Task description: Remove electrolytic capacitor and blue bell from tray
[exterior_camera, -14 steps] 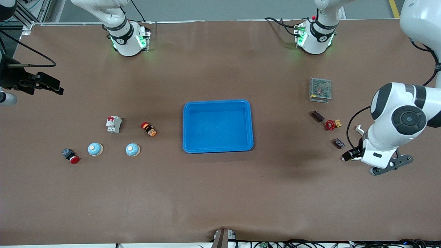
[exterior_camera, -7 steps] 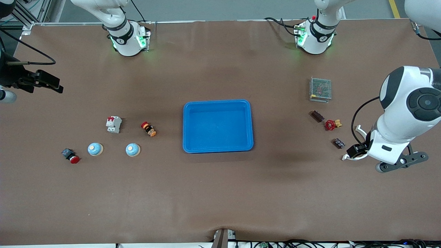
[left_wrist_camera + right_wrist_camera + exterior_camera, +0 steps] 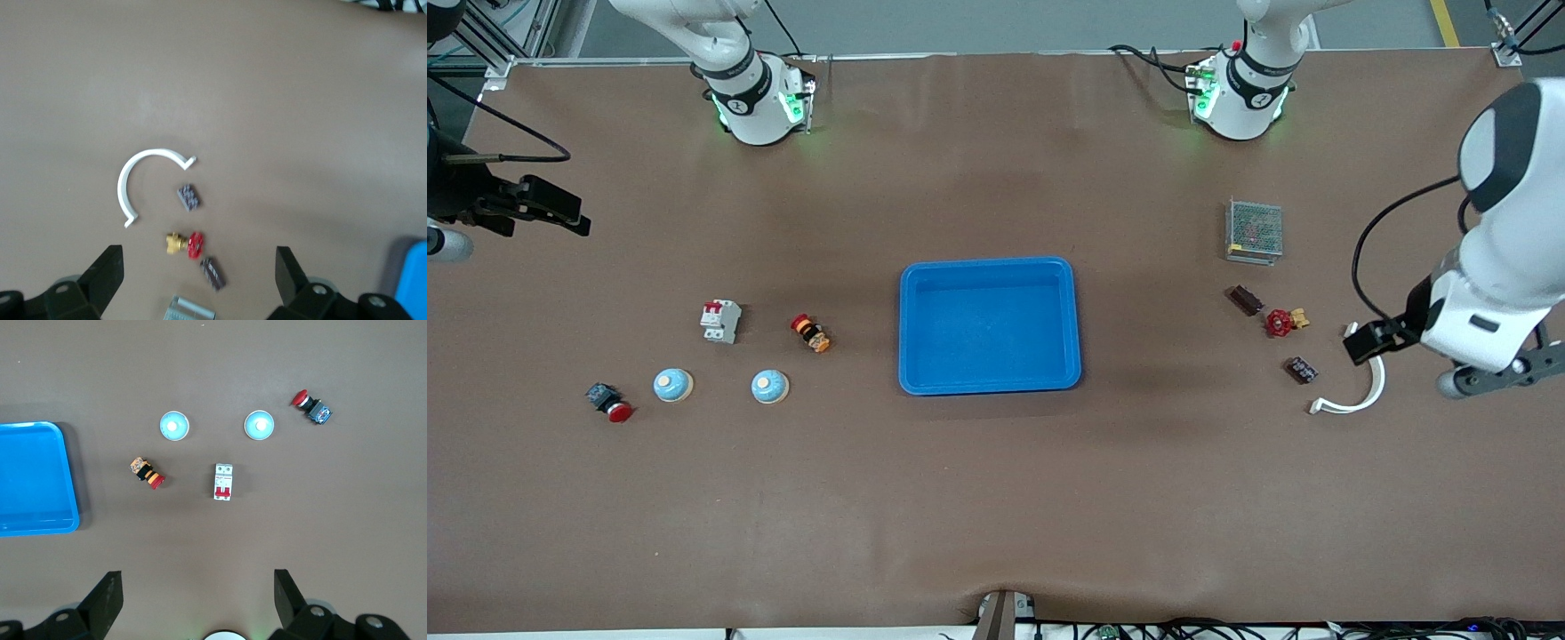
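Two light blue bells (image 3: 672, 385) (image 3: 769, 387) sit toward the right arm's end of the table, also shown as bells (image 3: 174, 425) (image 3: 259, 425) in the right wrist view. Two small dark capacitors (image 3: 1246, 300) (image 3: 1300, 370) lie toward the left arm's end, seen from the left wrist as capacitors (image 3: 213, 273) (image 3: 189, 197). My left gripper (image 3: 1489, 378) (image 3: 200, 263) hangs open and empty high over the table beside them. My right gripper (image 3: 198, 587) is open and empty, high over bare table; its hand (image 3: 516, 206) shows at the front view's edge.
A blue tray (image 3: 989, 267) sits mid-table. Near the capacitors are a red valve (image 3: 1279, 322), a mesh power supply (image 3: 1254, 230) and a white curved piece (image 3: 1352, 400). Near the bells are a circuit breaker (image 3: 720, 321), an orange-black button (image 3: 810, 333) and a red push button (image 3: 609, 402).
My left arm has swung out toward its end of the table, away from the capacitors, uncovering the white curved piece. The right arm has barely shifted. Both grippers stayed open.
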Controlling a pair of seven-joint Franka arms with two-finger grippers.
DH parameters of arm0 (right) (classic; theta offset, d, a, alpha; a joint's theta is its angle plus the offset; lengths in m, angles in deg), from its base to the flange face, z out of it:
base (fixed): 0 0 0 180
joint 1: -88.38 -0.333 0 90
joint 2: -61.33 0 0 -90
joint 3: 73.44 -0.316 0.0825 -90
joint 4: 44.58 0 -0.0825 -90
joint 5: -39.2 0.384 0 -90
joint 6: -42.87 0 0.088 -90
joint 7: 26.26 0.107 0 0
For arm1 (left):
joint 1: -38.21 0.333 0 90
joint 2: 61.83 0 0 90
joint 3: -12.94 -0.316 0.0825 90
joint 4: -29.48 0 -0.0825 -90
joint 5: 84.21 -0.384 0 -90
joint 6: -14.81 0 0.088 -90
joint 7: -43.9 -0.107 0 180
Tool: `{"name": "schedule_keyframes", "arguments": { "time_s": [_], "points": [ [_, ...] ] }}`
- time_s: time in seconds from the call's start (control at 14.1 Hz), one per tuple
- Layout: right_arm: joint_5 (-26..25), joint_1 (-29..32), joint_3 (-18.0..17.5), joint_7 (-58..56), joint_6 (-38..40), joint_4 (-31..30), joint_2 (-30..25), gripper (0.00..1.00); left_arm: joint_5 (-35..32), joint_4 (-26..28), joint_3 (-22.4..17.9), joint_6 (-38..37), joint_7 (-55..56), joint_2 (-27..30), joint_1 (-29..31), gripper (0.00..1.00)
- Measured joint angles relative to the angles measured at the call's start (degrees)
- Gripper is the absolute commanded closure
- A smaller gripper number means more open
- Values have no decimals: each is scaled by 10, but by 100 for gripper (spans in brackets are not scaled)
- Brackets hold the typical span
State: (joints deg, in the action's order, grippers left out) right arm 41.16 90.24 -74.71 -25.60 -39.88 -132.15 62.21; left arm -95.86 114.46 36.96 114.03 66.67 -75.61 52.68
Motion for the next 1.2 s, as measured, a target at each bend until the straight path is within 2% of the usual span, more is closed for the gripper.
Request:
{"name": "schedule_keyframes", "arguments": {
  "time_s": [0.21,0.5,0.85,1.2],
  "points": [
    [0,0,0,0,-2,7,-2,0,32,5,-54,-29,-55,47,-31,0],
    [0,0,0,0,-7,12,-4,0,72,43,-127,-57,-100,112,-85,0],
    [0,2,2,0,-18,12,-4,0,76,66,-140,-91,-118,161,-102,0],
    [0,6,3,0,-17,10,-4,0,76,67,-140,-116,-130,168,-106,0]
  ]
}}
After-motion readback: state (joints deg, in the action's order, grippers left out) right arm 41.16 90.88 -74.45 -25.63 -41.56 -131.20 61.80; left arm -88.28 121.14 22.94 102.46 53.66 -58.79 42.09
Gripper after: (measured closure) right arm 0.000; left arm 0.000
